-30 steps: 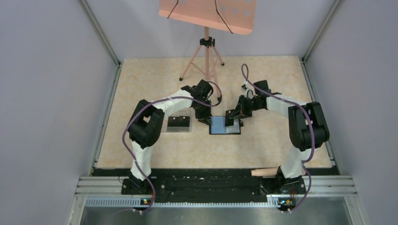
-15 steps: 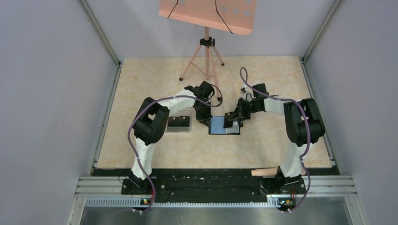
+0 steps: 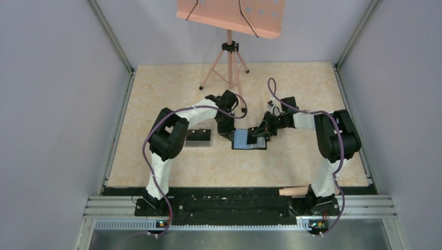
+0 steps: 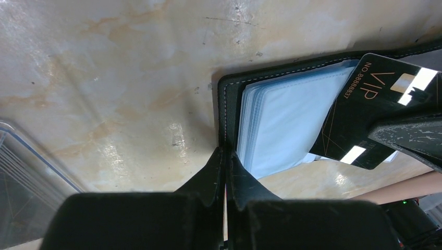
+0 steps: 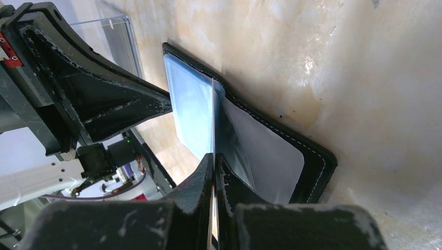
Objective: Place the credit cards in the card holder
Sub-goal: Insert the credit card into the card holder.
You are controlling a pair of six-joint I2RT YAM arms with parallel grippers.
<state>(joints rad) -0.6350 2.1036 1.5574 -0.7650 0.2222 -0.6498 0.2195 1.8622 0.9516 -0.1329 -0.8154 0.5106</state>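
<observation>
now left fingers (image 4: pixel 207 178) pinch card holder (image 4: pixel 229 109) edge; right fingers (image 5: pixel 238 194) grip credit card (image 4: pixel 365 117), tilted diagonally.

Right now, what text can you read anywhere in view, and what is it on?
"VIP": on the black credit card over the card holder, left wrist view.
"NO." then a digit string, mostly 8s: same card, exact digits unclear.
Nothing else is readable; what lies in the clear box is too small.

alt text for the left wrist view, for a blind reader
The left gripper pinches the edge of the open card holder on a marbled table. The right gripper holds a black VIP credit card over its pale sleeves; a clear box sits lower left.
</observation>
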